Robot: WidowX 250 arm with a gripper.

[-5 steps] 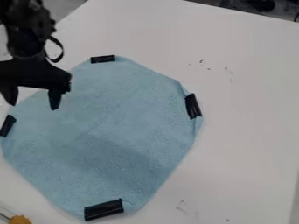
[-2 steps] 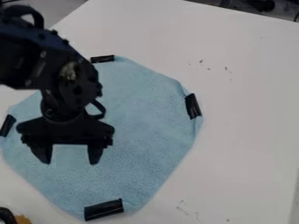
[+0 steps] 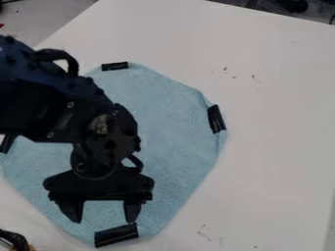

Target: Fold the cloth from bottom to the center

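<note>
Hanging wide-fingered at lower left, gripper (image 3: pixel 104 220) sat just short of bottom black tape (image 3: pixel 116 235); blue cloth (image 3: pixel 173 127) lay spread from left to centre. Risks, judged: closing too high could miss the taped edge; pressing too low could ruck the fabric.

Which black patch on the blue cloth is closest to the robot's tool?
The bottom black patch, on the cloth's lower edge, just below the tool.

The arm (image 3: pixel 39 108) blocks the cloth's (image 3: pixel 173 127) left; its right offers passage.
</note>
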